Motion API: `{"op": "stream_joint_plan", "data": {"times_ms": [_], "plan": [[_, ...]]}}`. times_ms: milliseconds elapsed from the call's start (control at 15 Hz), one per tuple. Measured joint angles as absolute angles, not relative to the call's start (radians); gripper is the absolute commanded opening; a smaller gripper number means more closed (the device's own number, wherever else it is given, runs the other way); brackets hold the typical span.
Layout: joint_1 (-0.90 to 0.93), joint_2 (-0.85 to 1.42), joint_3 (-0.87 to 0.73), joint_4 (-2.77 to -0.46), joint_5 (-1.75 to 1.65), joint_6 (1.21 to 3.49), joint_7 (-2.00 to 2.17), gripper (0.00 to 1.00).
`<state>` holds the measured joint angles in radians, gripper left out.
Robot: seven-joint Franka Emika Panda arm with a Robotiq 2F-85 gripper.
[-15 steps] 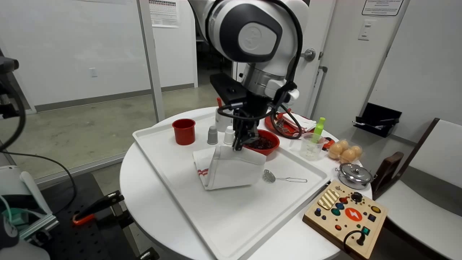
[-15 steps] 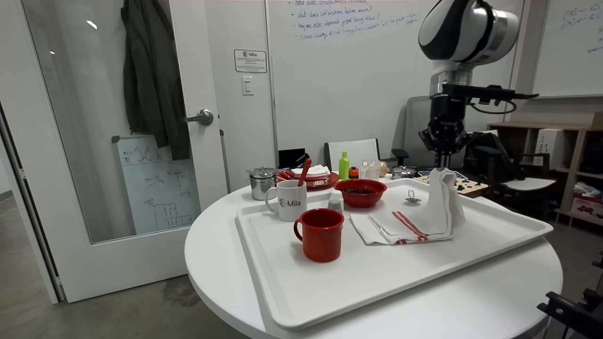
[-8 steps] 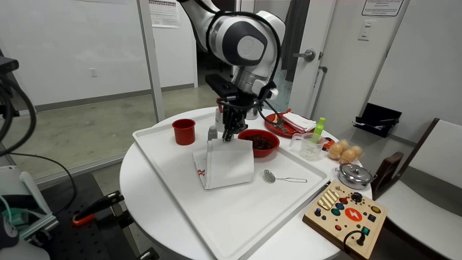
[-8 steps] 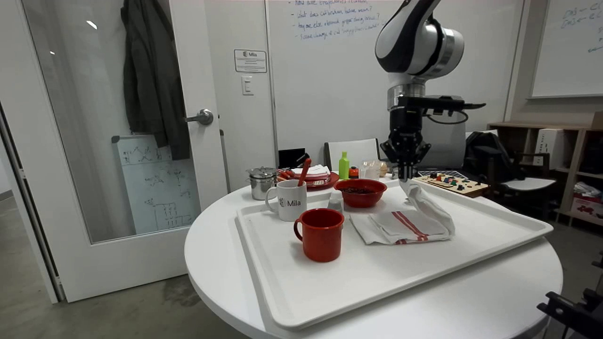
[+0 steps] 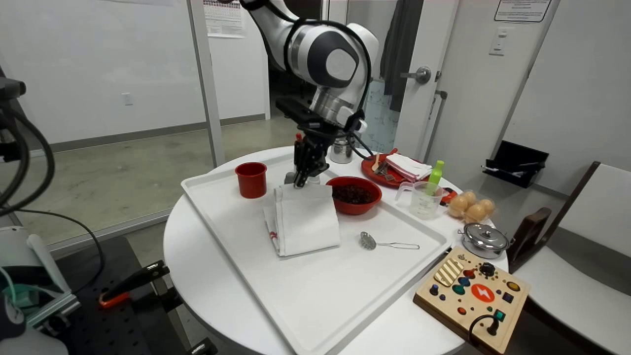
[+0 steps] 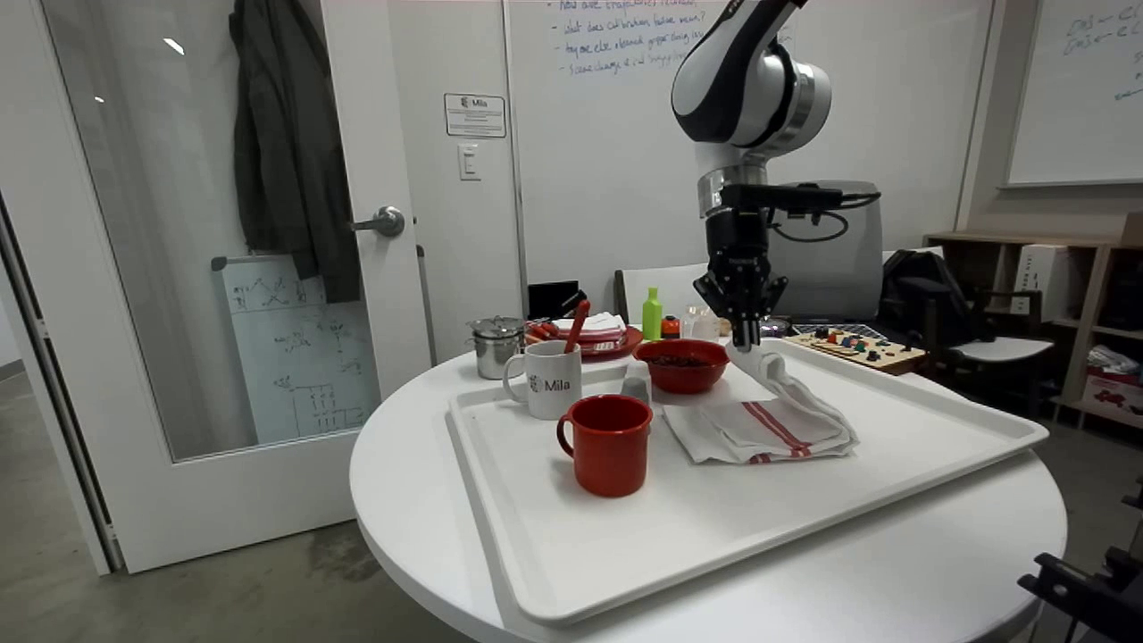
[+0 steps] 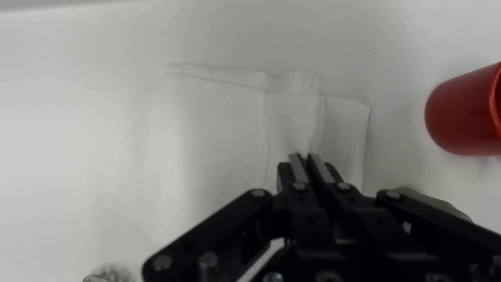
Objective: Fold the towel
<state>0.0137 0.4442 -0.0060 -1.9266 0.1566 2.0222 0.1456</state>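
Note:
The white towel [image 5: 308, 222] lies on the white tray [image 5: 296, 291], partly folded; it also shows in an exterior view [image 6: 790, 429] with red stripes on its flat part. My gripper [image 5: 299, 184] is shut on the towel's far edge and holds it raised above the tray. In an exterior view [image 6: 746, 343] the held flap curves up and back over the striped part. In the wrist view my gripper [image 7: 303, 156] has its fingers close together with the white towel [image 7: 223, 125] pinched at the tips. The red bowl [image 5: 354, 209] stands beside the held edge.
A red mug [image 5: 251, 180], shakers [image 5: 290, 178] and a white mug [image 6: 552, 388] stand on the tray near the gripper. A metal strainer [image 5: 368, 240] lies beside the towel. A red plate [image 5: 379, 181], measuring cup [image 5: 425, 199] and button board [image 5: 473, 291] sit outside the tray.
My gripper has moved lower and towards the mugs with the towel's edge in it. The lifted flap now leans over the striped part instead of standing up, covering more of the stripes.

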Motion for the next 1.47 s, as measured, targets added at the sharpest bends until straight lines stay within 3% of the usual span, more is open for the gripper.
{"op": "stream_joint_plan", "data": {"times_ms": [133,200,267,867,1467], "plan": [[0.017,0.456,0.002,-1.910,0.154,1.998,0.143,0.08],[0.024,0.464,0.013,-1.911,0.153,2.000,0.144,0.33],[0.038,0.475,0.022,-1.911,0.151,2.004,0.146,0.34],[0.132,0.531,0.045,-1.890,0.121,2.019,0.181,0.98],[0.030,0.263,-0.124,-2.026,-0.041,2.019,0.259,1.00]]}}
